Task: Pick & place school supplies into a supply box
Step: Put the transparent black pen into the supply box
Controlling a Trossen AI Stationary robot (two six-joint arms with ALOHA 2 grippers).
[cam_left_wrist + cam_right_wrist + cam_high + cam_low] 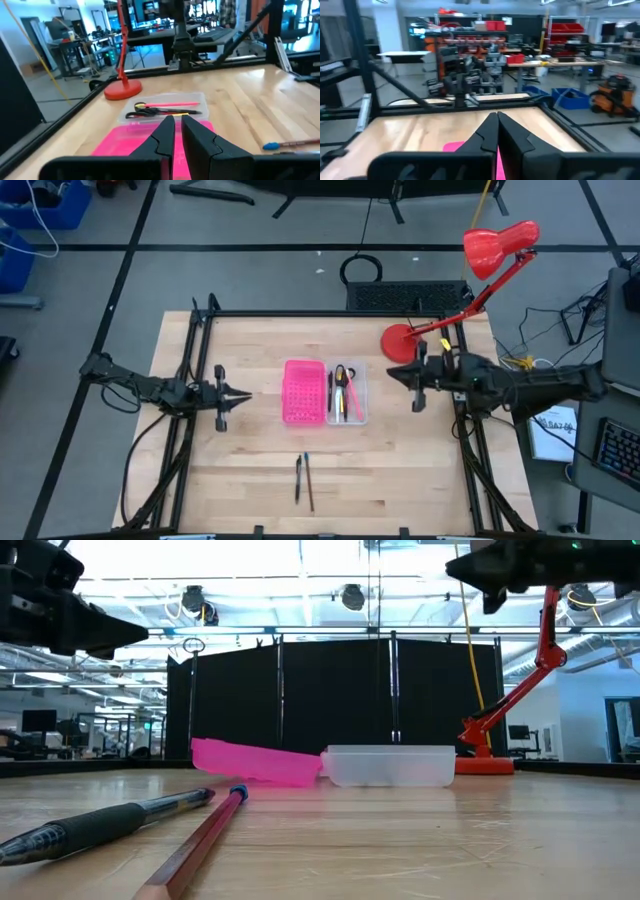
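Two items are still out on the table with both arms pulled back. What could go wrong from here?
1. The pen and pencil lie almost touching, so a grasp may catch both or roll one away.
2. The supply box already holds scissors and pens; a drop may land across them.
3. The pink panel abuts the box, inviting misplacement.

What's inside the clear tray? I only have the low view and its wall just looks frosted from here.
Observer: From above, the supply box holds scissors and several pens.
Operator: Anything still out on the table?
Observer: Yes, a black pen and a pencil lie side by side on the table's front part, well short of the box.
Operator: And the pink thing?
Observer: The pink perforated panel lies right beside the box, on the left arm's side.
Operator: Are the arms carrying anything?
Observer: No. The left gripper and right gripper flank the box, both empty, the right one shut.
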